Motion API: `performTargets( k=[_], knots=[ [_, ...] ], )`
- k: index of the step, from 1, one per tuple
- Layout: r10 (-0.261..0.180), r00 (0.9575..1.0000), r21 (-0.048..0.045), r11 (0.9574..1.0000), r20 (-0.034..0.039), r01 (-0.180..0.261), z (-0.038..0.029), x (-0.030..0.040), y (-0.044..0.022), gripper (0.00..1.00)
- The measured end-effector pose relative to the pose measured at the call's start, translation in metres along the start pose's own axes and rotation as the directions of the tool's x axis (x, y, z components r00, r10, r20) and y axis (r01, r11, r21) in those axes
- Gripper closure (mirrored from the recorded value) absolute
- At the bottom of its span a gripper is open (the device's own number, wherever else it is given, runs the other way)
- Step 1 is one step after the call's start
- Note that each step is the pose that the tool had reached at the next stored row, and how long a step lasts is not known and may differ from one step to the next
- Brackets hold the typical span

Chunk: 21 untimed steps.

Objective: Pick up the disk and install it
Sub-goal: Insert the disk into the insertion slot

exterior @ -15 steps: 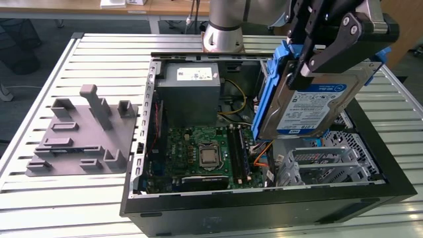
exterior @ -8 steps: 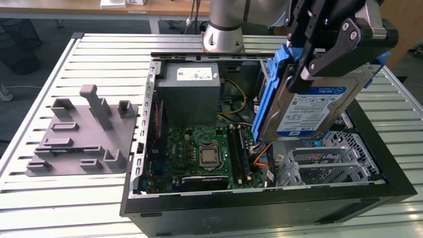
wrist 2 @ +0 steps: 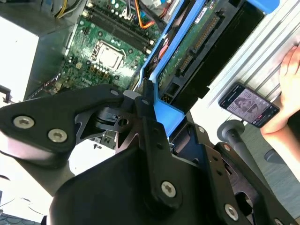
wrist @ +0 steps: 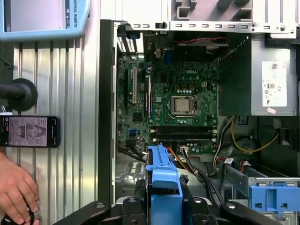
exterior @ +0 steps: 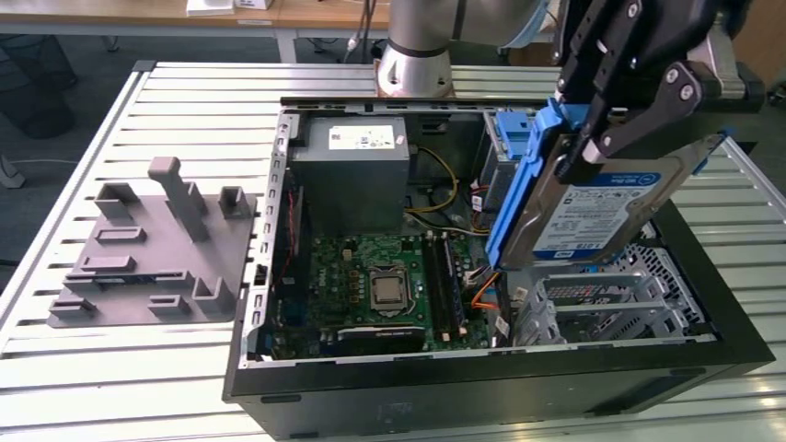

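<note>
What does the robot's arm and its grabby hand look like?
The arm is a round, shiny silver-grey tube with a light blue cap at a joint. The gripper is black, built from flat, angular linked bars joined with round silver screws.

We see the pincer [exterior: 587, 147] clamped on the disk [exterior: 608, 207], held tilted above the open computer case [exterior: 491, 378] toward the exterior view's right; a grey fixture [exterior: 147, 258] lies on the table [exterior: 123, 368] at the left.
</note>
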State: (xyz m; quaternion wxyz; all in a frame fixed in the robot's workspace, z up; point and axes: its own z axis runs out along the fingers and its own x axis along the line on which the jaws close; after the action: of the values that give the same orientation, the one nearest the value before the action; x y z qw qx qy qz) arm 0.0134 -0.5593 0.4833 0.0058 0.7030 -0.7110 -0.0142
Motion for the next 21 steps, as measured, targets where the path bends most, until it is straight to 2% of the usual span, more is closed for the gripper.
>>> performTargets(
  k=[7,10,21],
  knots=[
    [0.000,1.0000,0.0000,1.0000,0.0004,0.000,0.0104,0.0086,-0.0112,0.64],
    [0.000,1.0000,0.0000,1.0000,0.0001,0.000,0.0140,0.0100,-0.0162,0.64],
    [0.000,1.0000,0.0000,1.0000,0.0001,0.000,0.0147,0.0100,-0.0172,0.64]
  ],
)
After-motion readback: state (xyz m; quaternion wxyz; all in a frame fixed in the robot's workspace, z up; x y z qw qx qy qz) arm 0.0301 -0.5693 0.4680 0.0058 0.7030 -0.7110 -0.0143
